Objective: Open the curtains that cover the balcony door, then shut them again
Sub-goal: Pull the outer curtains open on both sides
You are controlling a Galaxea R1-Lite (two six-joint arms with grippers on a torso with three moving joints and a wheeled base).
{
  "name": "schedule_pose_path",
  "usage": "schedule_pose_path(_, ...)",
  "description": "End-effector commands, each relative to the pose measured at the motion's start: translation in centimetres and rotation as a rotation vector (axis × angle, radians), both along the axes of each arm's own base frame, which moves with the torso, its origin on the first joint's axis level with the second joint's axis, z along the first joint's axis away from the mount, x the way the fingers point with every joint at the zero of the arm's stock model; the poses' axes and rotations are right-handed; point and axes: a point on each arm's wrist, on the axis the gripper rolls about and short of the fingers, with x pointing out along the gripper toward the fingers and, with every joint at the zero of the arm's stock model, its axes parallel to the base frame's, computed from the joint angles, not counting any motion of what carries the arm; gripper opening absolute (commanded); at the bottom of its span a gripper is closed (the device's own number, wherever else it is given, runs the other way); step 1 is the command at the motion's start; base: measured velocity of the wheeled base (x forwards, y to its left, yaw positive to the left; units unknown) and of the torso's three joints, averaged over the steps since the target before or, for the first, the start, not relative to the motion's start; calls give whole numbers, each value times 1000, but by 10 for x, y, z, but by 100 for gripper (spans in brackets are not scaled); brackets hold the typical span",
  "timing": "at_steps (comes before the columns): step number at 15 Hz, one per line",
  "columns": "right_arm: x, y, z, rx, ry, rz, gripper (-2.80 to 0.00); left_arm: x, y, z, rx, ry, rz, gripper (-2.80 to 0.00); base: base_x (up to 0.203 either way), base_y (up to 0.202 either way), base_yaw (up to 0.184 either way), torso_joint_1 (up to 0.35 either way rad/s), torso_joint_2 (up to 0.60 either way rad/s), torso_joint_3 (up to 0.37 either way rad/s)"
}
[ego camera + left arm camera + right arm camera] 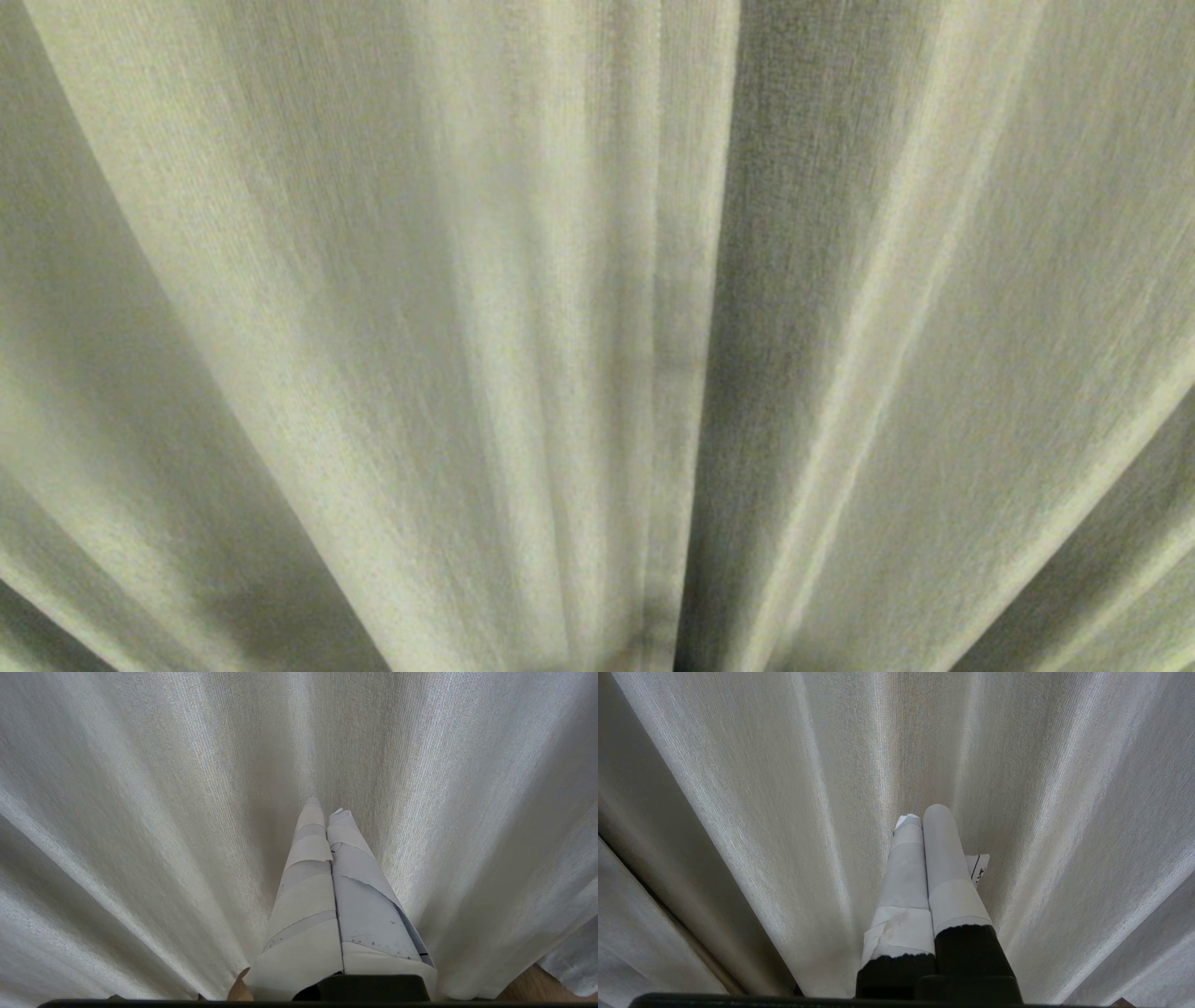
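We are facing the curtains (467,327), which are filling the whole head view with cream, woven fabric falling in deep vertical pleats. A hemmed edge is running down just right of the frame's middle, and right beside it a darker, shaded fold is dropping from the upper middle to the bottom middle of the frame; this is where the two panels are meeting, drawn together. We cannot see the balcony door in any view, since the fabric is covering everything ahead of us. Neither of our arms is showing in the head view. In the left wrist view, our left tool (326,807) is reaching up from the lower middle of the frame, its two tape-wrapped fingers (303,891) pressed together, clenched on nothing, with the tips just in front of a pleat of the curtain. At the lower right corner of that frame a strip of wooden floor (528,984) is peeking out below the hem. In the right wrist view, our right tool (924,812) is likewise clenched and empty, its taped fingers (945,858) lying side by side in the lower middle of the frame, tips near the fabric.
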Motion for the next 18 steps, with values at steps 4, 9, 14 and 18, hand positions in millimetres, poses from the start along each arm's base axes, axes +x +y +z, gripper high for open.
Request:
schedule_pose_path(4, 0, 0, 0, 0, -1, 0, -280, 0, 0, 0, 0, 0, -6, -280, 0, 0, 0, 0, 0, 0)
schedule_pose_path(9, 0, 0, 0, 0, -1, 0, -280, 0, 0, 0, 32, -2, -16, -280, 0, 0, 0, 0, 0, 0)
schedule_pose_path(14, 0, 0, 0, 0, -1, 0, -280, 2, -1, 5, 41, -76, -37, -280, 0, 0, 0, 0, 0, 0)
schedule_pose_path(18, 0, 0, 0, 0, -1, 0, -280, -2, -5, 16, 26, -114, -205, -280, 0, 0, 0, 0, 0, 0)
